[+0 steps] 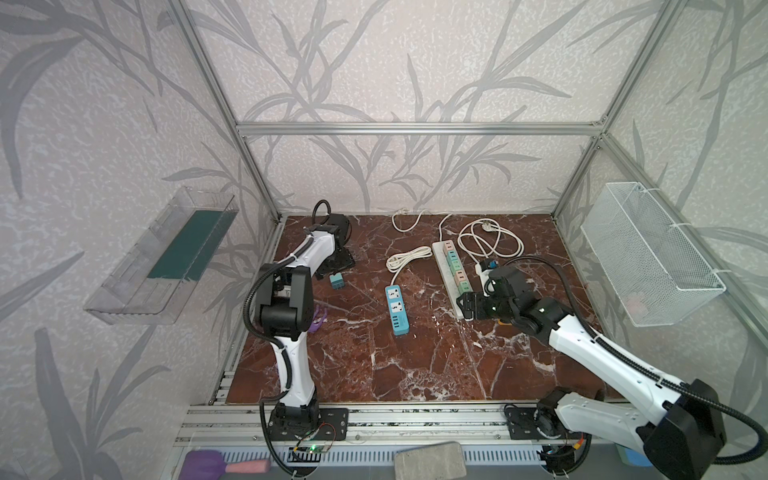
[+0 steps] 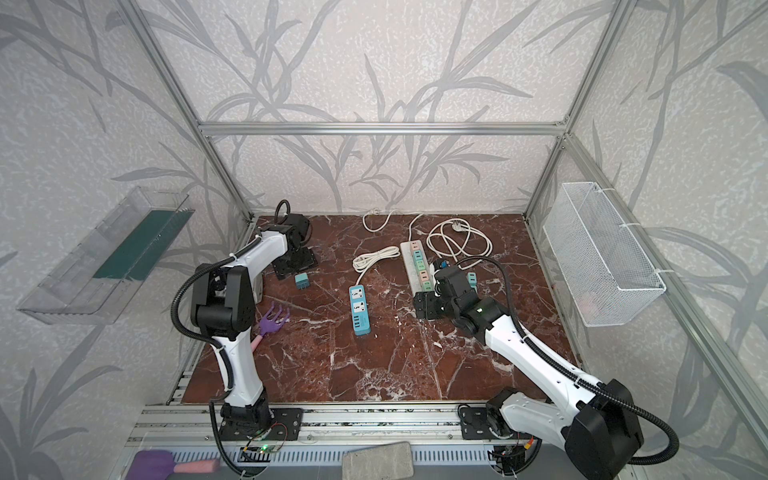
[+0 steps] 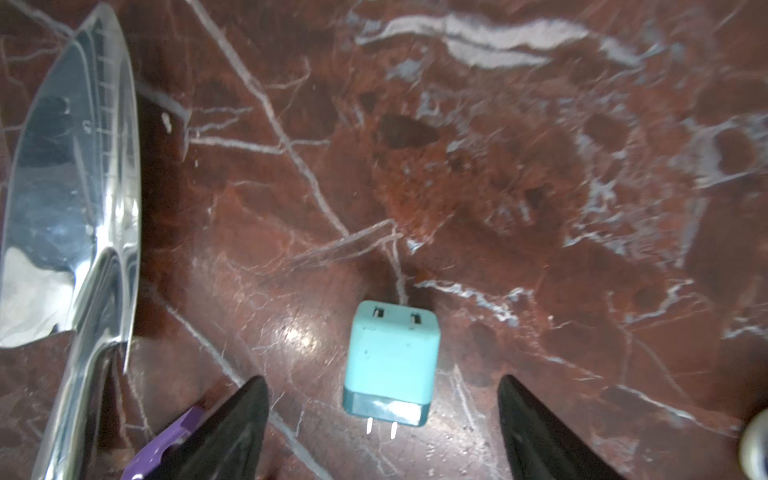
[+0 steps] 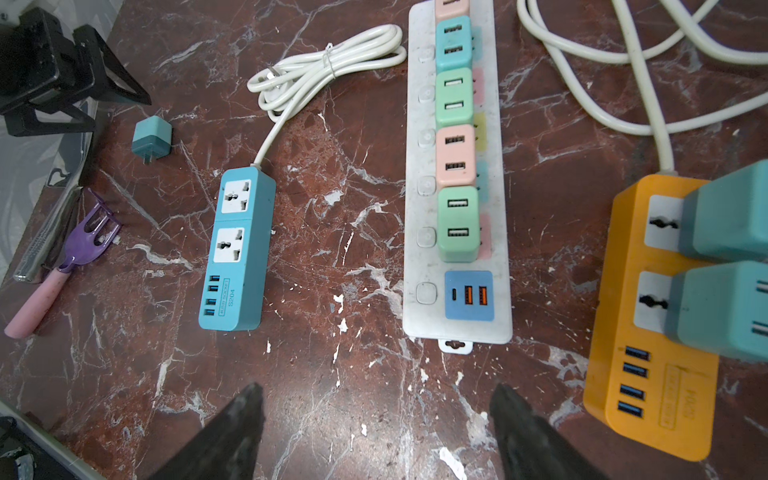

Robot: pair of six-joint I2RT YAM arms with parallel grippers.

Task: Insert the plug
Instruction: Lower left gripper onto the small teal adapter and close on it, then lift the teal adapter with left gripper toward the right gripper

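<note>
L gripper (image 3: 382, 379) spread, teal plug (image 3: 390, 361) between tips, untouched; R gripper (image 4: 376, 386) spread over red marble top (image 4: 332, 208); blue strip (image 4: 237, 249) ahead reads "S204".

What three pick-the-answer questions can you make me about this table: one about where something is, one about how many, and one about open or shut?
1. Where is the loose teal plug?
A) in the wire basket
B) lying on the marble table
C) on the clear wall shelf

2. How many big sockets does the blue power strip have?
A) two
B) five
C) none

3. How is the left gripper?
A) shut on the plug
B) shut on a purple rake
C) open

Answers:
1 B: it lies flat on the marble with its prongs free.
2 A: two white sockets sit above its row of small USB ports.
3 C: its fingers stand apart on either side of the plug without touching it.
</note>
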